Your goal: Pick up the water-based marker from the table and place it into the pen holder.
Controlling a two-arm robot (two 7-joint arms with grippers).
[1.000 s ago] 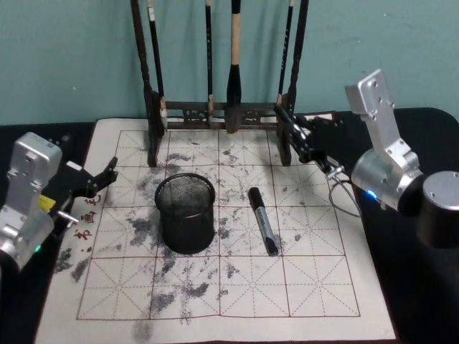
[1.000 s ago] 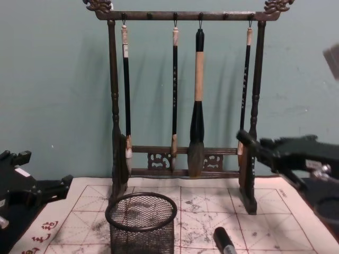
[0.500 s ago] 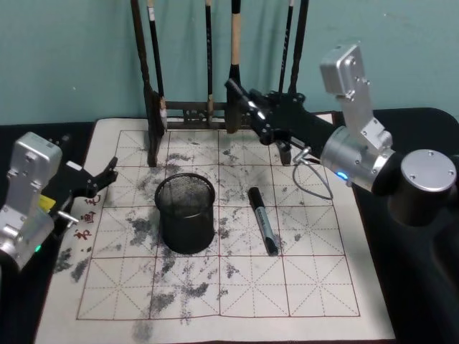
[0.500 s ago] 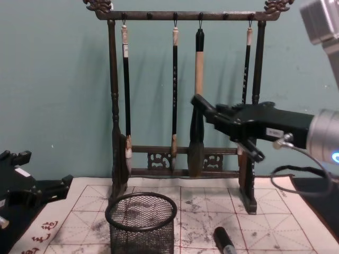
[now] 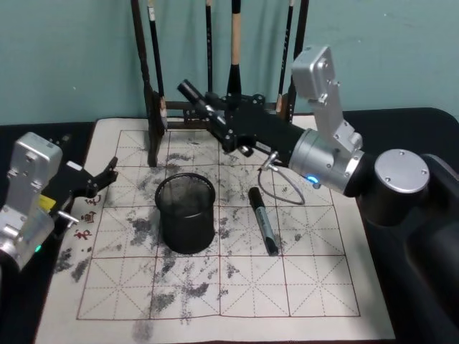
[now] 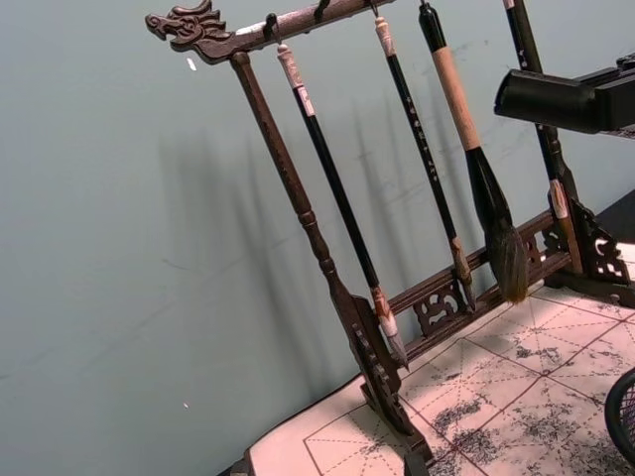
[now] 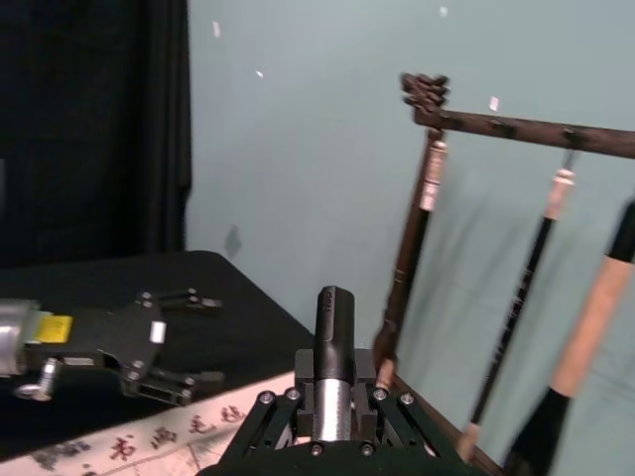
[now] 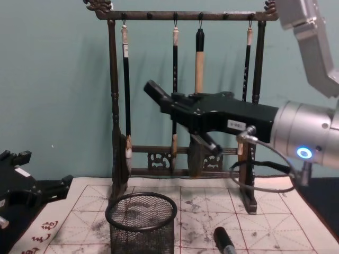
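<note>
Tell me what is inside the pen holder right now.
Nothing shows inside the pen holder: just its mesh wall and dark floor. Its near wall covers part of the bottom. One marker lies on the mat beside it.

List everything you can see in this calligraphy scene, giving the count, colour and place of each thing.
markers: two, black, one lying on the mat just right of the pen holder, one held in the right gripper
pen holder: one, black mesh, upright on the mat
brush rack: one, dark wood, at the mat's far edge
brushes: four, dark and tan, hanging from the rack
mat: one, off-white with red grid and ink stains, on the table
table: one, black, under the mat
wall: teal, behind the rack
left gripper: one, black, open, at the mat's left edge
right gripper: one, black on a silver arm, closed on a marker, in the air before the rack, above the pen holder
</note>
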